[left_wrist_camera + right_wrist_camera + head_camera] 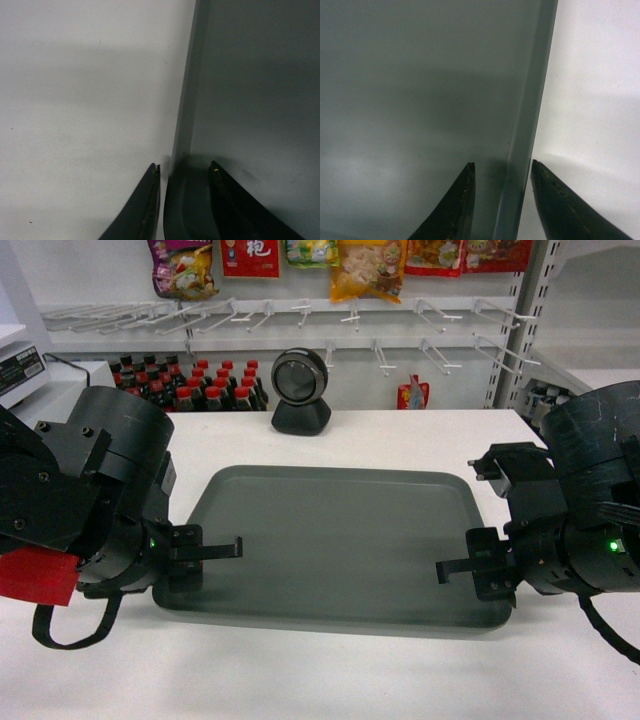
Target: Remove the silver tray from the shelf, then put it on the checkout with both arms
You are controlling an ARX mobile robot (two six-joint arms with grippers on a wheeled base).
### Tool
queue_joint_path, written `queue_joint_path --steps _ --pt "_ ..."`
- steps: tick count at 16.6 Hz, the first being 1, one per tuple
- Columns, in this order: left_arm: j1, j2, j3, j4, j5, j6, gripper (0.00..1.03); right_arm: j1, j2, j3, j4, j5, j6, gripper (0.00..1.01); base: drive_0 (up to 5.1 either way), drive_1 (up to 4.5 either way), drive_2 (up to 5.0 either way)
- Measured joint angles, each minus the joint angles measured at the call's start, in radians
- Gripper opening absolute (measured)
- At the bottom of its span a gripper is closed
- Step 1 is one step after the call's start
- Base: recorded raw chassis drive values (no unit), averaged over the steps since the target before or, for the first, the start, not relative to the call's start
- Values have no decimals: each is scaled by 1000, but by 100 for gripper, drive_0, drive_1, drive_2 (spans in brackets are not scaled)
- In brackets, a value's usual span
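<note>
One silver tray [330, 540] on checkout [420, 435]

dark grey-green silver tray [340, 530], white checkout [300, 680], black claws

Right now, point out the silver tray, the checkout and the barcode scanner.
silver tray [330, 540], head view, bare middle of its floor.
checkout [300, 680], head view, bare white top in front of the tray.
barcode scanner [300, 390], head view, its round head.

The head camera looks forward and down over the tray [330, 540] on the checkout [300, 670]. Each wrist camera looks closely along its fingers at one tray rim.
</note>
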Motion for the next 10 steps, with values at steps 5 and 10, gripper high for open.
queue_joint_path --steps 5,10 --pt "-24 -116 -117 218 -89 26 75 -18 -95 -74 137 70 13 78 0 0 0" --pt "71 -251 -585 1136 64 246 29 -97 -223 -529 993 132 -66 24 0 0 0"
